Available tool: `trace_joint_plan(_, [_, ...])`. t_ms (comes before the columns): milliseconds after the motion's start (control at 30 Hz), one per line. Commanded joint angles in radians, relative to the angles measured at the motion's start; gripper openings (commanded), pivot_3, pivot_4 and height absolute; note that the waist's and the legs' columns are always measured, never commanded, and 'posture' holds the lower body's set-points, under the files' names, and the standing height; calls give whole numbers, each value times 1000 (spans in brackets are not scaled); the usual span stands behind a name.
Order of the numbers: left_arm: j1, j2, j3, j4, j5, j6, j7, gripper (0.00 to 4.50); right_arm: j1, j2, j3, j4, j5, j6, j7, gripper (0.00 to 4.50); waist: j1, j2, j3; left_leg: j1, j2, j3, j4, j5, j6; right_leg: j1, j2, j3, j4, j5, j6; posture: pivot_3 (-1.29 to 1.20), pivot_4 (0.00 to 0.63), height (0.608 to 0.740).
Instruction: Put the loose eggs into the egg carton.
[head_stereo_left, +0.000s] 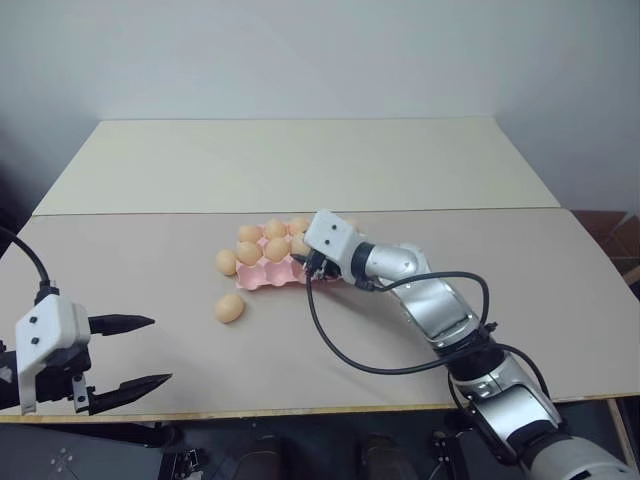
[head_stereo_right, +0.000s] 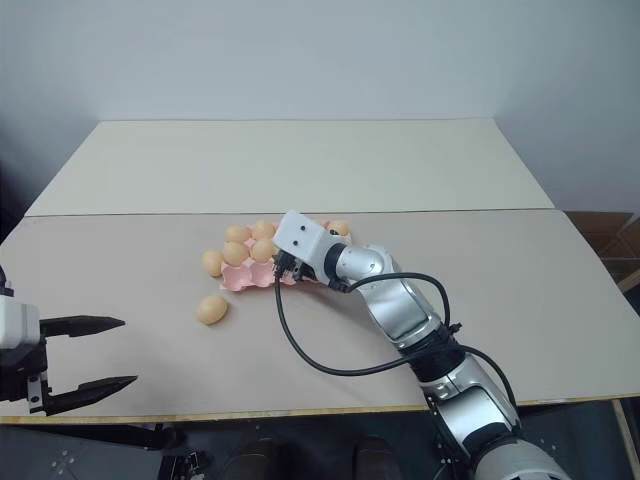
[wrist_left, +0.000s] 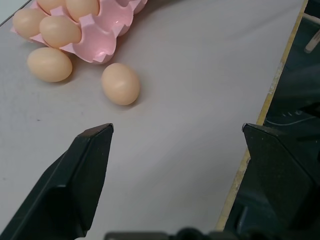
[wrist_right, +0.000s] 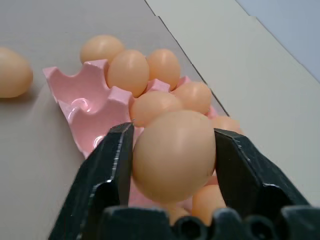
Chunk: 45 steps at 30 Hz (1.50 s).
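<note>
Over the carton (head_stereo_left: 268, 274) mid-table, I've got the right gripper (wrist_right: 172, 150) with an egg (wrist_right: 174, 156) between its fingers, both pads against the shell, above the filled cups. Carton holds several eggs at its far-left end. Two loose eggs sit on the table (head_stereo_left: 150, 260): one (head_stereo_left: 226, 262) touching the carton's left edge, another (head_stereo_left: 230, 307) just nearer me. Left gripper (head_stereo_left: 140, 352) hangs at the near-left table edge, fingers wide apart, nothing in them.

Head pair overhead, wrist views near carton (wrist_right: 82, 107)
</note>
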Motion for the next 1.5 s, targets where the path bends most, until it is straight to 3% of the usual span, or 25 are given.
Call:
trace_joint_plan(33, [0, -4, 23, -17, -6, -11, 4, 4500, -7, 11, -11, 6, -22, -36, -7, 3793, 0, 0, 0, 0, 0, 0, 0, 0, 0, 0, 0, 0, 0, 0, 0, 0, 150, 740])
trace_joint_plan(100, [-5, -4, 17, -18, -8, -10, 10, 4500, -6, 20, -14, 18, -25, -42, -9, 4452, -1, 0, 0, 0, 0, 0, 0, 0, 0, 0, 0, 0, 0, 0, 0, 0, 150, 740])
trace_joint_plan(267, [-9, -2, 14, -17, -8, -12, 12, 4500, 2, 9, -20, -8, -40, -42, 3, 4483, -1, 0, 0, 0, 0, 0, -1, 0, 0, 0, 0, 0, 0, 0, 0, 0, 150, 740])
trace_joint_plan(467, [-9, -4, 14, -14, -5, -15, 14, 4500, 19, -73, -99, -216, 26, 48, 98, 4483, 0, 0, 0, 0, 1, 0, -1, 0, 0, -1, 0, 0, 0, 0, 0, 0, 150, 740])
trace_joint_plan(567, [-5, -6, 14, -10, 1, -20, 14, 4500, 33, -178, -189, -357, 158, 181, 228, 4483, 3, 0, 0, -1, 1, 0, -1, 0, 0, 0, 0, 0, -1, 0, 0, 0, 150, 740])
trace_joint_plan(700, [1, -2, 5, -6, 20, -30, 13, 4500, 69, -404, -302, -483, 363, 358, 433, 4483, 10, 0, 0, -1, 1, -2, -1, 0, 0, 2, -1, -2, -4, 0, 0, 0, 150, 740])
trace_joint_plan(900, [-3, -5, -17, -8, 30, -26, 21, 4500, 216, -621, -451, -560, 544, 359, 586, 4483, 14, 0, 0, 0, 2, -1, -2, 0, 0, 3, -1, -1, -5, 0, 0, 0, 150, 740])
trace_joint_plan(1300, [-24, -12, -71, -28, 35, 44, 118, 4500, 306, -743, -485, -619, 617, 403, 515, 4483, 27, 0, 0, 0, 3, 0, -1, 0, 0, 3, 0, -1, -6, 0, -1, 0, 150, 740])
trace_joint_plan(1500, [-122, -104, -186, -76, 68, 115, 361, 4500, 321, -738, -479, -637, 635, 413, 451, 4483, 29, 0, 0, 0, 2, -1, -1, 0, 0, 3, 0, -1, -6, 0, 0, 0, 150, 740])
